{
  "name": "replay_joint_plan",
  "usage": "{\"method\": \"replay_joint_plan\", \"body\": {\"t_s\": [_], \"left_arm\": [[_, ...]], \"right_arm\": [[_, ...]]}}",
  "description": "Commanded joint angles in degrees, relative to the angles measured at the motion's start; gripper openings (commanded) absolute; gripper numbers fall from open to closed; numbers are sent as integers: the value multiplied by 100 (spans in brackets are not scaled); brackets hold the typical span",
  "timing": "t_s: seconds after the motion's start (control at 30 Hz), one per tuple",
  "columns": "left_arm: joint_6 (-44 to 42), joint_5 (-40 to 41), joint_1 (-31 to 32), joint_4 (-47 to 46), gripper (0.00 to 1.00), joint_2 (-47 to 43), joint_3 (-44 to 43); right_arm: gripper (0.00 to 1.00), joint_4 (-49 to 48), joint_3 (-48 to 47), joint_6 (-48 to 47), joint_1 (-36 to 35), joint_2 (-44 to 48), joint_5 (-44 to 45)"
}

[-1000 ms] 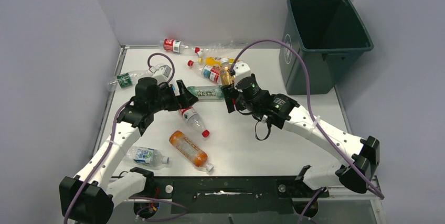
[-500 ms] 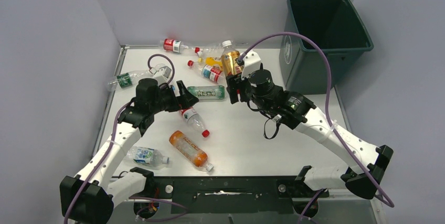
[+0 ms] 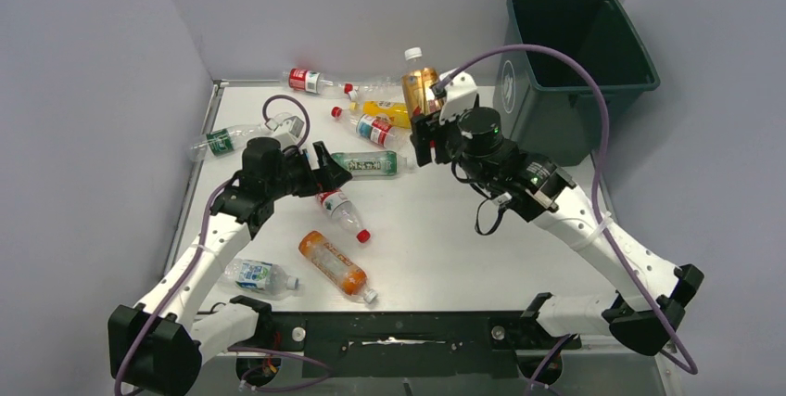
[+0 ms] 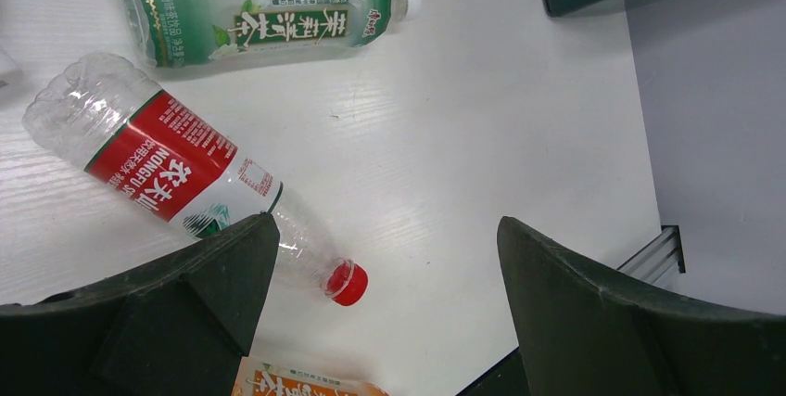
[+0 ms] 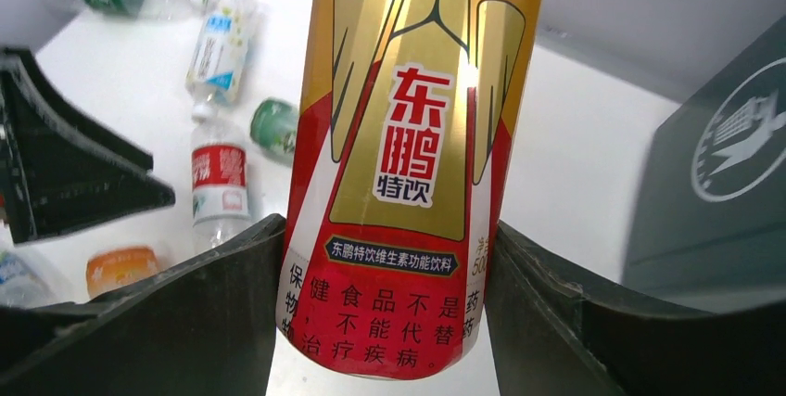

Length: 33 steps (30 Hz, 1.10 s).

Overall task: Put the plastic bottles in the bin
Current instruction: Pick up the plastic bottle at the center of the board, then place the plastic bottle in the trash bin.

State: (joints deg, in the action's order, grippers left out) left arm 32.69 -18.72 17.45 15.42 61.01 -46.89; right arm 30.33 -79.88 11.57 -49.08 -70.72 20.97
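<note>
My right gripper point(image 3: 425, 125) point(image 5: 386, 226) is shut on the base of a gold-and-red labelled plastic bottle point(image 3: 419, 83) point(image 5: 408, 164) with a white cap. It holds the bottle upright above the table, just left of the dark green bin point(image 3: 579, 62) point(image 5: 714, 192). My left gripper point(image 3: 324, 169) point(image 4: 385, 224) stands open low over the table with nothing between its fingers. A clear red-labelled bottle with a red cap point(image 3: 341, 212) point(image 4: 167, 169) lies by its left finger. A green-labelled bottle point(image 3: 366, 164) point(image 4: 250, 20) lies beyond it. An orange bottle point(image 3: 334, 266) lies nearer the front.
More bottles lie at the back: a red-labelled one point(image 3: 310, 81), a yellow one point(image 3: 385, 110) and a red-and-blue labelled one point(image 3: 369, 127). A green-labelled one point(image 3: 222, 141) rests at the left edge, a blue-and-white one point(image 3: 259, 275) at the front left. Grey walls close the left and back.
My right arm has lifted the gold-and-red bottle higher above the table. The left arm has not moved.
</note>
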Motion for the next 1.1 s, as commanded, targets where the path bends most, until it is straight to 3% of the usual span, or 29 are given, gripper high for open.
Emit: {"method": "replay_joint_plan", "body": {"t_s": [0.0,0.43,0.73,0.93,1.0,1.07], "left_arm": [[53,-114,-25,-466,90,-9,-68],[-10,-141,-38,-351,90,-68,-105],[-104,-136,-36,-167,90,-56,-227],[-122,-149,-45,-139,90,15,-347],[-126,-160,-48,-136,90,39,-363],[-122,-174,-39,-136,90,58,-378]], "right_arm": [[59,-373,-844,-458,424,-88,-25],[61,-355,-2172,-723,3092,-604,-1313],[62,-488,-2248,-336,5046,-824,-2560],[63,-569,-2331,12,5820,-1235,-3231],[68,-491,-2464,66,5905,-1445,-3320],[88,-279,-2737,13,5915,-1669,-3234]]}}
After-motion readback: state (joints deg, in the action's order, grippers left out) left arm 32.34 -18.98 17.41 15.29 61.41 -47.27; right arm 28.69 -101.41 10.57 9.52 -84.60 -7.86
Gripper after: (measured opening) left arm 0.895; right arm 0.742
